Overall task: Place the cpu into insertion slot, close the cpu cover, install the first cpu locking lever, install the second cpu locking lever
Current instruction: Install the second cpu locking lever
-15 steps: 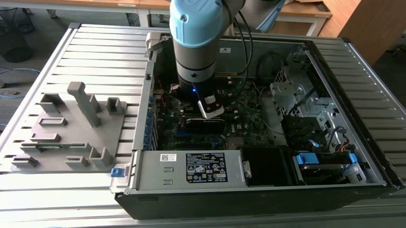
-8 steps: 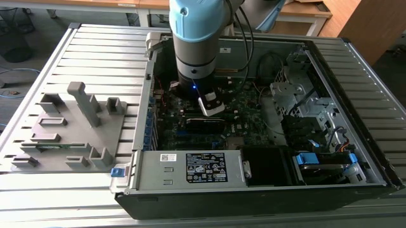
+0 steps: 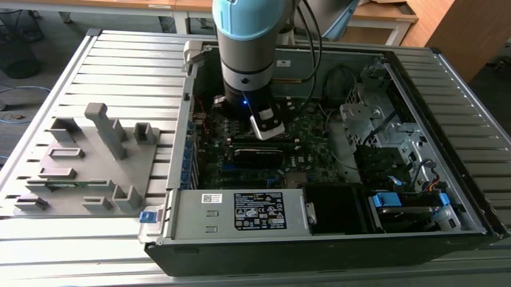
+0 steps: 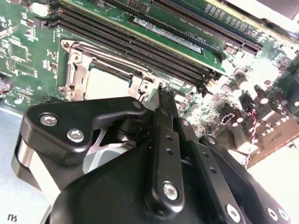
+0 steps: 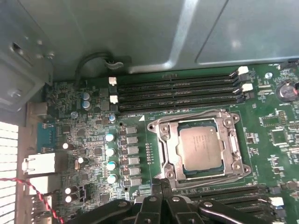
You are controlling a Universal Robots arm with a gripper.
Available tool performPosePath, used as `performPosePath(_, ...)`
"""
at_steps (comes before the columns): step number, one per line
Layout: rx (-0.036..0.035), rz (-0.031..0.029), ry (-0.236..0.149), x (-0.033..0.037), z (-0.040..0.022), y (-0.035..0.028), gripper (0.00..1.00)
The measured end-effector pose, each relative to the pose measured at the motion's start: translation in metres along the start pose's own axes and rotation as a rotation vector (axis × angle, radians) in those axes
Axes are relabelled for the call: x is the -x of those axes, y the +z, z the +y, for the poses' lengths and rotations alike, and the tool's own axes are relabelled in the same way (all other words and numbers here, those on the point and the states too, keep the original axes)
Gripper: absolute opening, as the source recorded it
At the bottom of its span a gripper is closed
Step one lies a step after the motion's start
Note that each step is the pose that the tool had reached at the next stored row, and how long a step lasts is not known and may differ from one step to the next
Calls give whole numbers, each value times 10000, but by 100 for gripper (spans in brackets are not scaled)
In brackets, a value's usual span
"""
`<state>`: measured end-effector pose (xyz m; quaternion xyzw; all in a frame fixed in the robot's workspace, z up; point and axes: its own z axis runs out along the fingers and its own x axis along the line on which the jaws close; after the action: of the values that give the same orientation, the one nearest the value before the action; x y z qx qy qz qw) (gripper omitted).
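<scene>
We see the cpu [image 5: 202, 148] seated in the insertion slot [image 5: 164, 142] near the motherboard's [image 5: 280, 135] middle, the cpu cover [image 5: 231, 140] framing it. Our gripper [image 5: 161, 185] hangs just beside the slot's edge, fingers [image 4: 164, 109] pressed together, holding nothing.

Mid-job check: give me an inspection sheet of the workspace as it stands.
Surface: grey slatted metal table.
Job's things: silver-grey square cpu sits in the insertion slot; silver frame cpu cover lies closed around it.
Clutter: grey plastic fixture block beside the open computer case.
Grippers: black gripper shut, at the socket's edge.
Cables: red-black twisted wire; black cable loop.
Surroundings: wooden desks behind.
</scene>
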<state>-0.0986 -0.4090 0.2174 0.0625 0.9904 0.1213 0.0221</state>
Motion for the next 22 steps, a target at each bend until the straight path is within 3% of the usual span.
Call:
performPosePath(3, -3, -2, -2, 1, 5, -15, 11)
performPosePath(6, -165, -20, -10, 0, 8, -16, 11)
performPosePath(7, -183, -21, -11, 1, 8, -16, 11)
performPosePath(12, -191, -18, -10, 8, 10, -15, 11)
performPosePath(16, -234, 40, 2, 83, 18, -10, 11)
performPosePath(19, -337, 76, 9, 131, 26, -6, 11)
performPosePath(22, -540, 79, 6, 156, 62, 5, 11)
